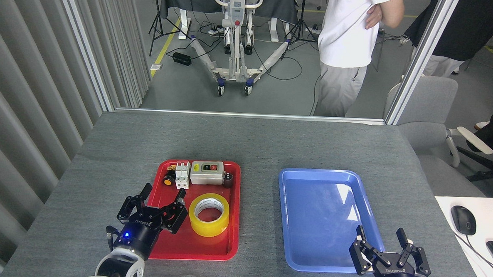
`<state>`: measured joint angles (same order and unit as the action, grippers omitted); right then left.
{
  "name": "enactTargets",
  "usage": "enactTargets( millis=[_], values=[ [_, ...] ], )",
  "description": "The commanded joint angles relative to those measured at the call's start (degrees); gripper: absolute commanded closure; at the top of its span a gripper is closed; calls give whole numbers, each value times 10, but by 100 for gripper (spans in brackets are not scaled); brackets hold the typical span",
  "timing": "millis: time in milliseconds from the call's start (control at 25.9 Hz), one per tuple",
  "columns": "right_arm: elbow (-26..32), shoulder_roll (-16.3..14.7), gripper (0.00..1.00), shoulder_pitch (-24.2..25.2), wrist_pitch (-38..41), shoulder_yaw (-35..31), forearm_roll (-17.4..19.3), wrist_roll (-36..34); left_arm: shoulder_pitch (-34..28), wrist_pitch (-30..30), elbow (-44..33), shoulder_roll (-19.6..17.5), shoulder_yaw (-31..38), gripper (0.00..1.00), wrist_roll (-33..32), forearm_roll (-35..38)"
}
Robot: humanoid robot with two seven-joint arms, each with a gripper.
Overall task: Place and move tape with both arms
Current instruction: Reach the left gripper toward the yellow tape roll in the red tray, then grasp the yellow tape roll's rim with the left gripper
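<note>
Where tape lies, switch box crowds behind.

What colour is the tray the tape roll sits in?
Red; the tray holding the tape roll shows plainly in the head view.

The tape lies in the left tray, in front of switches; right tray well apart.
</note>
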<state>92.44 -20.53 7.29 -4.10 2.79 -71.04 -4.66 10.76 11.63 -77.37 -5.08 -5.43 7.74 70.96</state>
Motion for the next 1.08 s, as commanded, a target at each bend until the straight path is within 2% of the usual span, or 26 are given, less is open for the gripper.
enactTargets(
  millis=[0, 155, 232, 348, 503, 619, 851, 1044],
  values=[
    [-2, 6, 0, 0, -1, -1, -1, 0, 45, 4, 45, 2, -14, 0, -1, 0],
    [-2, 6, 0, 1, -3, -1, -1, 0, 69, 4, 78, 7, -20, 0, -7, 1],
    [-2, 7, 0, 2, -5, -1, -1, 0, 86, -5, 113, 13, -42, 0, -45, 5],
    [-2, 7, 0, 3, -7, -2, -1, -1, 116, -27, 144, 24, -54, 0, -146, 6],
    [-2, 6, 0, 3, -10, -2, -2, -2, 149, -62, 149, 34, -55, 0, -329, 5],
    [-2, 7, 0, 4, -32, -2, -6, -2, 173, -71, 173, 39, -55, 0, -411, 5],
    [-2, 8, 0, 4, -45, -1, -8, -3, 197, -71, 203, 46, -63, 0, -476, 6],
    [-3, 5, 0, 4, -44, 0, -7, -2, 221, -72, 247, 46, -83, 0, -482, 5]
  ],
)
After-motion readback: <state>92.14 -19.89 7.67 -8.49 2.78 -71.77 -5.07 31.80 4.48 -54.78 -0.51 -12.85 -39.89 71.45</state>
